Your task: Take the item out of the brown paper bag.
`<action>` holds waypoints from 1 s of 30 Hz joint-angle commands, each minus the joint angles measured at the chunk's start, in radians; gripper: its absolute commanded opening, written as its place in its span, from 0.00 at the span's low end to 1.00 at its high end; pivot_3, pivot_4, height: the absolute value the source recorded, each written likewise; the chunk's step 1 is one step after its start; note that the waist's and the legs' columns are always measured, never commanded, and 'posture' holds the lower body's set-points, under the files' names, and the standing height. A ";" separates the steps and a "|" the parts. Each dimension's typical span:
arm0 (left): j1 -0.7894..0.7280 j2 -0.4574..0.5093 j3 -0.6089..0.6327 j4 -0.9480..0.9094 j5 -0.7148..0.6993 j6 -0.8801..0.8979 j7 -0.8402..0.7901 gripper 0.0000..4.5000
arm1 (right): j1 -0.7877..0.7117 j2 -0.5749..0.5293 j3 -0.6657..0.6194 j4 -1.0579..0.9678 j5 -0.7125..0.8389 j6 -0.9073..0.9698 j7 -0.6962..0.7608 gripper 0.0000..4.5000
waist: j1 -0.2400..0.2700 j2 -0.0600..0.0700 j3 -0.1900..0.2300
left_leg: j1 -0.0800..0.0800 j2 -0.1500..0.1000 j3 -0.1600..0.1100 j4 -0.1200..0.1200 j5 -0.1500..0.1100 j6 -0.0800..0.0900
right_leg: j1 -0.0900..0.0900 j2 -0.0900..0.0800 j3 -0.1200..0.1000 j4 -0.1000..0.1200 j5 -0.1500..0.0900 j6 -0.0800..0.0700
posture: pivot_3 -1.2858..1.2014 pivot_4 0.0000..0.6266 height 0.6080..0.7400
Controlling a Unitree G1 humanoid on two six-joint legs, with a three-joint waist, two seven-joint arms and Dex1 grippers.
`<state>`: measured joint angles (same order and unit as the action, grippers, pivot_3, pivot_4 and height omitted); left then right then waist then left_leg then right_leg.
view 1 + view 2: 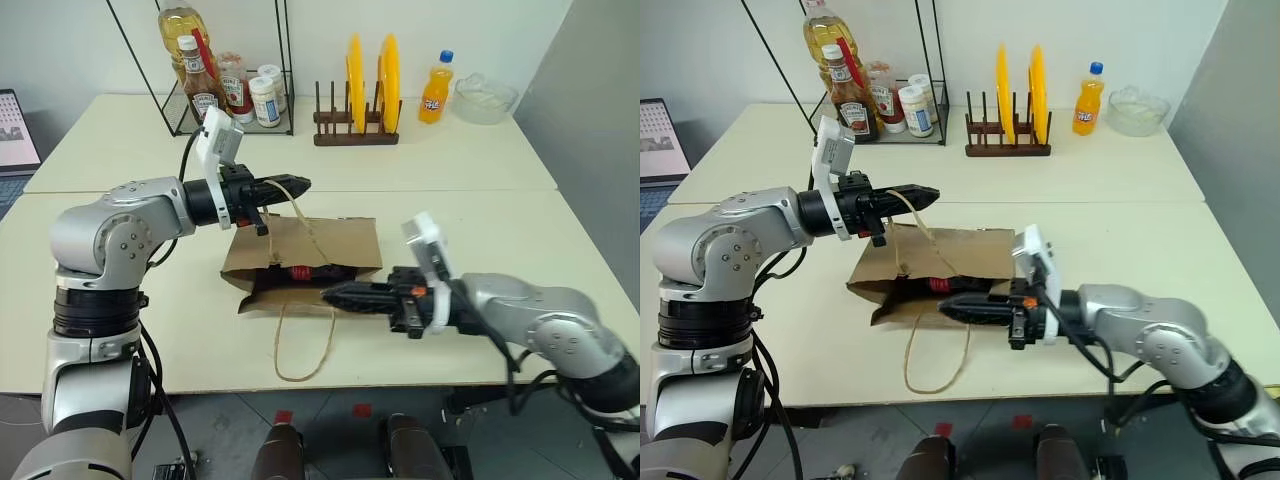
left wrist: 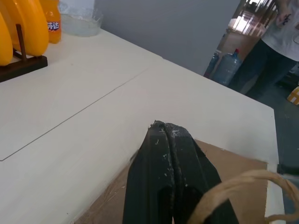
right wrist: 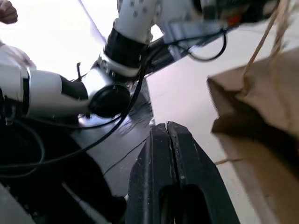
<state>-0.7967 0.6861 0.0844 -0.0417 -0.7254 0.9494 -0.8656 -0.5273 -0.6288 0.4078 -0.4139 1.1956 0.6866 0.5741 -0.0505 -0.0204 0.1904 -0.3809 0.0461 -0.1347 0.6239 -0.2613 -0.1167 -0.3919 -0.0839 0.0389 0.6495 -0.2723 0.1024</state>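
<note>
The brown paper bag [image 1: 335, 240] lies on its side on the near table, mouth toward me. My left gripper [image 1: 303, 184] hovers above its far left corner, shut on the bag's upper cord handle [image 1: 300, 215], which holds the mouth open. Inside the mouth lies the item [image 1: 300, 272], a dark bottle with a red label, mostly hidden by the paper. My right gripper [image 1: 328, 293] points left, level, at the mouth's front edge just in front of the bottle, shut with nothing between its fingers [image 3: 180, 154]. The other cord handle [image 1: 303, 350] trails on the table.
On the far table stand a wire rack with sauce bottles [image 1: 225, 95], a wooden rack with yellow plates [image 1: 365, 90], an orange soda bottle [image 1: 436, 88] and a glass bowl [image 1: 485, 98]. A laptop [image 1: 15, 130] sits far left. A person [image 2: 275, 42] stands to the right of the table.
</note>
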 commanded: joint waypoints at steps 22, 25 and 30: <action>0.019 0.008 0.055 -0.087 -0.022 0.000 0.039 0.00 | -0.107 0.364 0.018 0.285 -0.577 -0.105 0.180 0.01 | -0.007 0.001 0.000 | -0.001 0.000 0.001 0.000 0.002 -0.003 | -0.007 0.000 0.001 0.010 0.000 0.000 | 0.52 0.24 1.00; 0.026 0.008 0.058 -0.095 -0.025 0.000 0.039 0.00 | -0.093 0.298 0.059 0.279 -0.777 -0.231 0.159 0.01 | -0.006 0.001 0.000 | -0.002 0.000 0.001 0.001 0.002 -0.004 | -0.008 0.000 0.002 0.010 0.000 0.000 | 0.52 0.24 1.00; 0.032 0.004 0.061 -0.093 -0.026 -0.007 0.042 0.00 | -0.057 0.203 0.081 0.262 -1.008 -0.445 0.165 0.01 | -0.007 0.001 0.000 | -0.003 0.000 0.002 0.001 0.002 -0.004 | -0.010 0.000 0.002 0.011 0.000 0.000 | 0.52 0.24 1.00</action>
<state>-0.7569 0.6891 0.1161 -0.1083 -0.7403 0.9575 -0.8215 -0.5892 -0.4033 0.4833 -0.1167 0.2648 0.3398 0.7324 -0.0575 -0.0198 0.1906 -0.3843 0.0462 -0.1327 0.6246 -0.2589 -0.1207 -0.4027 -0.0837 0.0417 0.6611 -0.2723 0.1023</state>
